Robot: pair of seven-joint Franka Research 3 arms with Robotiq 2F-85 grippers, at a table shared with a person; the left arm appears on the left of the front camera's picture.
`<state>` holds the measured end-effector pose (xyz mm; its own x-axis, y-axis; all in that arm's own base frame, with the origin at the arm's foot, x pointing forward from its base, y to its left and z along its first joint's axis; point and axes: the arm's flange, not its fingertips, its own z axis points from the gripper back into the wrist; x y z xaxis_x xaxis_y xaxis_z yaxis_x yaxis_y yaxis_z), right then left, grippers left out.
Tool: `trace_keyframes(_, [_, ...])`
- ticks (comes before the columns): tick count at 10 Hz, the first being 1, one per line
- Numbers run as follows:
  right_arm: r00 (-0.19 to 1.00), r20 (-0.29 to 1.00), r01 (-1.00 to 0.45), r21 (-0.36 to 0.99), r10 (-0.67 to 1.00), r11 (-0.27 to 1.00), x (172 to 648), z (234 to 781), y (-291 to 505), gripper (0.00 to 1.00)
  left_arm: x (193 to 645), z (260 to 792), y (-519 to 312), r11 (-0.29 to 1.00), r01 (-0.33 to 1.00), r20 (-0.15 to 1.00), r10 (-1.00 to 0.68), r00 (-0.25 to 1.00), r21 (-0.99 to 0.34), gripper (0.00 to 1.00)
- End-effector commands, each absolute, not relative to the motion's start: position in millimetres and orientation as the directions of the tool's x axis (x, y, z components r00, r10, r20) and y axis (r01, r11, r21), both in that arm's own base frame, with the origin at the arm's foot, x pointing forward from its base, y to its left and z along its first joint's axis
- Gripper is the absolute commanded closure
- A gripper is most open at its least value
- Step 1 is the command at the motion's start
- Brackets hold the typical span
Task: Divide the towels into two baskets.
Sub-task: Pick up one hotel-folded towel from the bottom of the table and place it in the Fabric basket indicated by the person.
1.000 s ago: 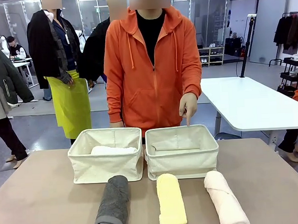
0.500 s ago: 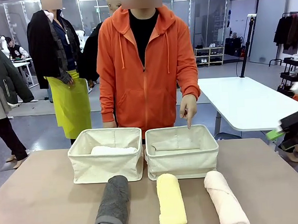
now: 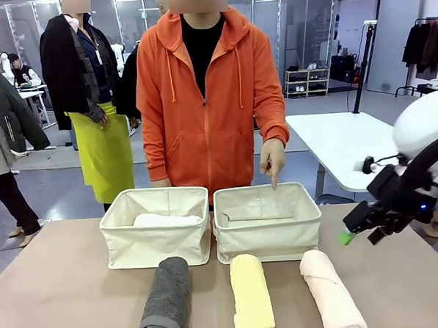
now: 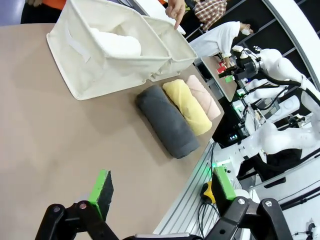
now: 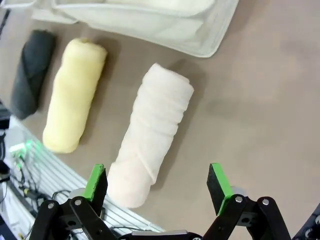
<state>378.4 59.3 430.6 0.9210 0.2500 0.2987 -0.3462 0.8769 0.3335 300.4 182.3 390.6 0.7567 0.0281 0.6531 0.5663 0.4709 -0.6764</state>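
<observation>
Two cream baskets stand side by side: the left basket point(image 3: 128, 246) holds the white towel point(image 3: 163, 220), and a person's finger point(image 3: 273, 177) points into the right basket point(image 3: 268, 235). In front of them lie the dark grey towel point(image 3: 166, 299), the yellow towel point(image 3: 251, 294) and the pink towel point(image 3: 331, 290). My right gripper point(image 3: 361, 234) hangs open above the table, right of the pink towel point(image 5: 152, 132), which lies between its spread fingers in the right wrist view. My left gripper point(image 4: 162, 190) is open over bare table, well away from the grey towel point(image 4: 167, 120) and the baskets point(image 4: 80, 60).
The person in the orange hoodie point(image 3: 208, 106) stands at the far edge behind the baskets. Bare brown tabletop point(image 3: 57, 297) stretches left of the grey towel and right of the pink one. The yellow towel point(image 5: 75, 95) and grey towel point(image 5: 31, 70) lie parallel beside the pink one.
My right arm has come in from the right edge and moved left toward the pink towel. The person has shifted slightly left, still pointing. The towels and baskets have not moved.
</observation>
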Motion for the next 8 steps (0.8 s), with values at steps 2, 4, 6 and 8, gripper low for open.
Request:
trace_keyframes(2, [0.951, 0.257, -0.231, 0.214, 0.174, 0.949, 366.8, 398.7, 92.7, 0.00, 295.9, 393.3, 184.5, 0.460, 0.572, 0.653, 0.024, 0.757, -0.679, 0.00])
trace_keyframes(4, [0.959, 0.243, -0.195, 0.185, 0.148, 0.963, 363.3, 380.4, 106.0, 0.00, 295.9, 393.3, 184.5, 0.460, 0.572, 0.653, 0.024, 0.757, -0.679, 0.00])
trace_keyframes(6, [0.962, 0.217, -0.203, 0.170, 0.164, 0.964, 356.7, 363.6, 116.4, 0.00, 295.9, 393.3, 184.5, 0.460, 0.572, 0.653, 0.024, 0.757, -0.679, 0.00])
trace_keyframes(8, [0.965, 0.193, -0.209, 0.161, 0.177, 0.965, 350.7, 348.1, 122.1, 0.00, 295.9, 393.3, 184.5, 0.460, 0.572, 0.653, 0.024, 0.757, -0.679, 0.00])
